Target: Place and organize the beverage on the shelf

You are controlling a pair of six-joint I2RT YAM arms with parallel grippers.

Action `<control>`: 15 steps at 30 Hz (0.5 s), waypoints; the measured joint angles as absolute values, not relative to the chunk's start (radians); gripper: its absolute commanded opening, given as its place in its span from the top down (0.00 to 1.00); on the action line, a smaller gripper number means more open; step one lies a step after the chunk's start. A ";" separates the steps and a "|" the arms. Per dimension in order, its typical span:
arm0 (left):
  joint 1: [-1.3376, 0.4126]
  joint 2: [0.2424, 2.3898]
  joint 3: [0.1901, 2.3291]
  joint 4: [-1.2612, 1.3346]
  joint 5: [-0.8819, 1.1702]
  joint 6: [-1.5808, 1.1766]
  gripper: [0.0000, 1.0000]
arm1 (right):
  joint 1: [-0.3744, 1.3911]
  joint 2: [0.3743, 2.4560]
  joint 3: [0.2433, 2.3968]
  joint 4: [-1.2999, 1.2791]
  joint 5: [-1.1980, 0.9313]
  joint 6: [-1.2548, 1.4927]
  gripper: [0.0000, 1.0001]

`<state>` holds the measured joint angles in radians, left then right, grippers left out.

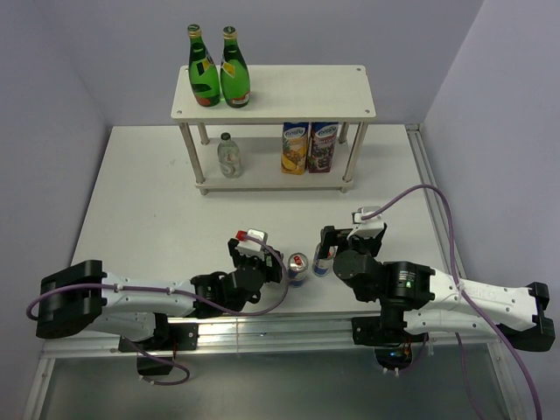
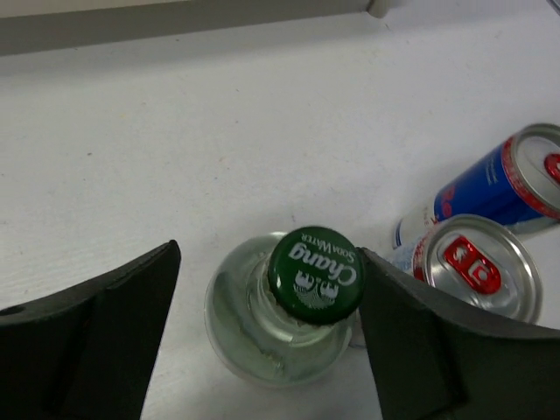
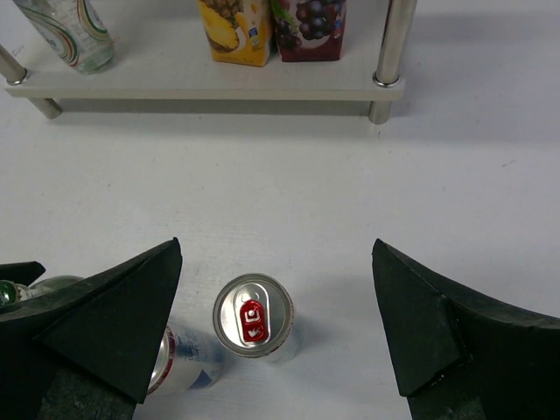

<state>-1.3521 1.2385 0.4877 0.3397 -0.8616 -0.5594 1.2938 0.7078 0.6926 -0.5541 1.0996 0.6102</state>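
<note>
Left end effector open, straddling small clear green-capped bottle; one finger crowds upright blue-silver can, closing moves the finger away from it. Right end effector open, empty

High rear camera; wrist cameras (close) share cans.

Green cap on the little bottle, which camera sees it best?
The left wrist view. The cap sits near the middle, seen from above, big enough to read Chang on it. The right wrist view shows only a sliver of it at the left edge. The top view does not show it.
</note>
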 measured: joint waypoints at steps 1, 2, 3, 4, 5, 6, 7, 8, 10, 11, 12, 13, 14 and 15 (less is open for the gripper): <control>-1.354 1.252 0.496 0.340 -0.881 -0.563 0.27 | 1.294 0.708 0.693 -0.554 1.099 0.610 0.04; -1.356 1.264 0.505 0.343 -0.899 -0.563 0.30 | 1.294 0.708 0.693 -0.554 1.099 0.610 0.04; -1.358 1.272 0.510 0.351 -0.911 -0.566 0.33 | 1.294 0.708 0.693 -0.554 1.099 0.609 0.04; -1.362 1.281 0.518 0.354 -0.929 -0.567 0.37 | 1.294 0.708 0.693 -0.554 1.099 0.610 0.04; -1.364 1.287 0.523 0.355 -0.947 -0.565 0.42 | 1.294 0.708 0.693 -0.554 1.099 0.610 0.04; -1.364 1.290 0.526 0.360 -0.958 -0.567 0.46 | 1.294 0.708 0.693 -0.553 1.099 0.610 0.04; -1.365 1.294 0.530 0.361 -0.971 -0.565 0.51 | 1.294 0.708 0.692 -0.554 1.099 0.609 0.04; -1.366 1.298 0.533 0.361 -0.979 -0.564 0.55 | 1.294 0.708 0.692 -0.554 1.099 0.610 0.04; -1.367 1.309 0.542 0.361 -0.996 -0.562 0.60 | 1.294 0.708 0.692 -0.553 1.099 0.610 0.04; -1.368 1.317 0.548 0.360 -1.004 -0.561 0.64 | 1.294 0.708 0.692 -0.553 1.099 0.609 0.04; -1.368 1.324 0.554 0.358 -1.012 -0.561 0.69 | 1.294 0.708 0.692 -0.553 1.099 0.610 0.04; -1.369 1.330 0.560 0.356 -1.019 -0.561 0.82 | 1.294 0.708 0.692 -0.553 1.099 0.609 0.04; -1.370 1.334 0.565 0.354 -1.025 -0.561 0.88 | 1.294 0.708 0.691 -0.553 1.099 0.609 0.04; -1.371 1.338 0.570 0.351 -1.032 -0.561 0.97 | 1.294 0.708 0.691 -0.553 1.099 0.609 0.04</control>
<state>-1.3712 1.3384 0.5701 0.3508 -1.0325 -0.5610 1.2938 0.7078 0.6907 -0.5529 1.0992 0.6094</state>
